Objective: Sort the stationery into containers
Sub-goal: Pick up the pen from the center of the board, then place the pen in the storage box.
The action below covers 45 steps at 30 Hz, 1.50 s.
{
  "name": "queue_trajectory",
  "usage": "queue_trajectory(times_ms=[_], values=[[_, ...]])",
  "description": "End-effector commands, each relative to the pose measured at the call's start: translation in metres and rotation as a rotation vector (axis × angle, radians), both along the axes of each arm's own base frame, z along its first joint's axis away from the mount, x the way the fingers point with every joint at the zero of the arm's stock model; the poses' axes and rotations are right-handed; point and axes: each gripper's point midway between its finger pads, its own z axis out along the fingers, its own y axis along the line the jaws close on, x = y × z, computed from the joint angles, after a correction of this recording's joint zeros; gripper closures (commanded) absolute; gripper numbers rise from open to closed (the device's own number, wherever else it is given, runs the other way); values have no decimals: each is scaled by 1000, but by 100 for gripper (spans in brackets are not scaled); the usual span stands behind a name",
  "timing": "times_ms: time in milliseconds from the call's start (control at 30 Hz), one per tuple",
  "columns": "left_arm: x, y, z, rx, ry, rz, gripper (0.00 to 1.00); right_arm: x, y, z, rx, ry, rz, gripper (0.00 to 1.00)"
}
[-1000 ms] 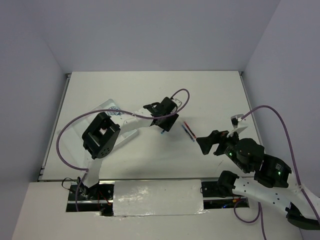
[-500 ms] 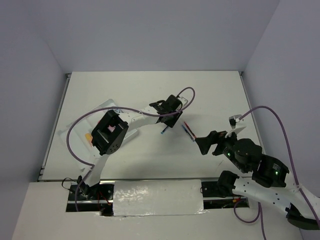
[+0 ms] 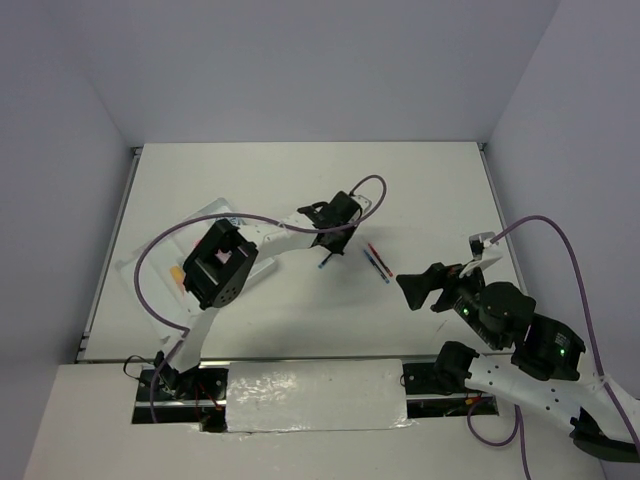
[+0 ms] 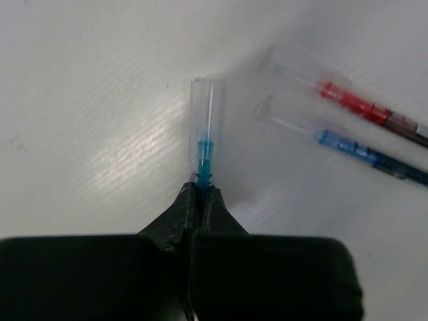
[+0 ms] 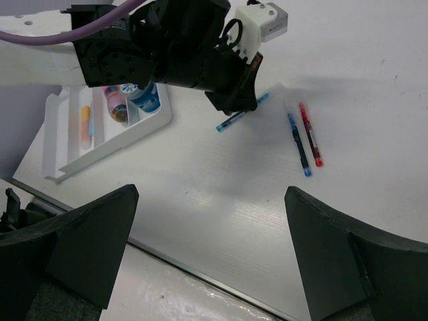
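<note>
We see left gripper shifted right since a second ago. Teal pen pinched in its closed jaws, clear cap forward, mid-table. Red pen and blue pen lie side by side just right. Right gripper hovers near them, jaws spread wide. Tray well left.

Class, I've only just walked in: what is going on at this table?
The left pincer is shut on a thin teal pen with a clear cap, down at the white table. A thin red pen and a thin blue pen lie side by side nearby, untouched. The translucent-white plastic tray at the left already holds an orange flat bar, a pink cylinder and a round blue roll. The right pincer hangs open and empty.
</note>
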Motion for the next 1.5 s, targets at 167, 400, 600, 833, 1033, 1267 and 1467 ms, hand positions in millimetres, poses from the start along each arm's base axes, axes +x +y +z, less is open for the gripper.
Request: queue_trajectory(times_ms=[167, 400, 600, 833, 1033, 1267, 1467], values=[[22, 82, 143, -153, -149, 399, 100, 1, -2, 12, 26, -29, -8, 2], [-14, 312, 180, -80, -180, 1035, 100, 1, 4, 7, 14, -39, 21, 2], [-111, 455, 171, -109, -181, 1428, 100, 2, 24, 1, 27, -65, 94, 2], [-171, 525, 120, -96, -70, 1660, 100, 3, 50, -10, -23, -45, 186, 2], [-162, 516, 109, -157, -11, 1629, 100, 4, 60, -6, -29, -48, 221, 2], [-149, 507, 60, -192, 162, 1591, 100, 1, 61, 5, 21, -42, 218, 2], [-147, 509, 43, -182, 224, 1586, 98, 3, 65, 12, 38, -37, 218, 2]])
